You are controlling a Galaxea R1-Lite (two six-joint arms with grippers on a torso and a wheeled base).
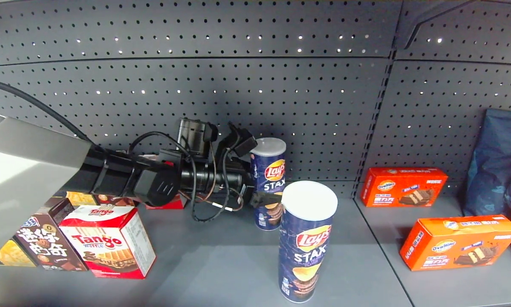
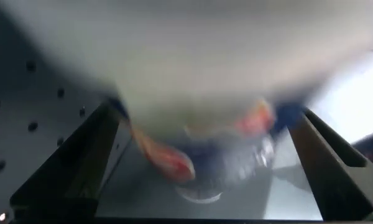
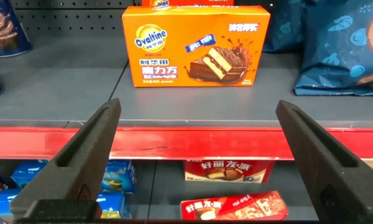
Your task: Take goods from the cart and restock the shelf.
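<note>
the grey shelf (image 1: 221,256) carried its goods grouped by kind. the left gripper (image 1: 264,198) reached in from the side towards the pegboard (image 1: 238,85). its fingers were open around the rear chips can (image 1: 269,170), which stood upright just behind the front chips can (image 1: 306,238), probably to fill that row from the back. the right gripper (image 3: 198,106) hung with its fingers wide apart and held nothing, facing an orange box (image 3: 196,46) near the shelf edge.

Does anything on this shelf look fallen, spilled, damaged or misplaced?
Nothing stands out. The rear chip can, between the left gripper's open fingers, and the front chip can stand upright; the rear orange box and front orange box lie flat, undamaged.
</note>
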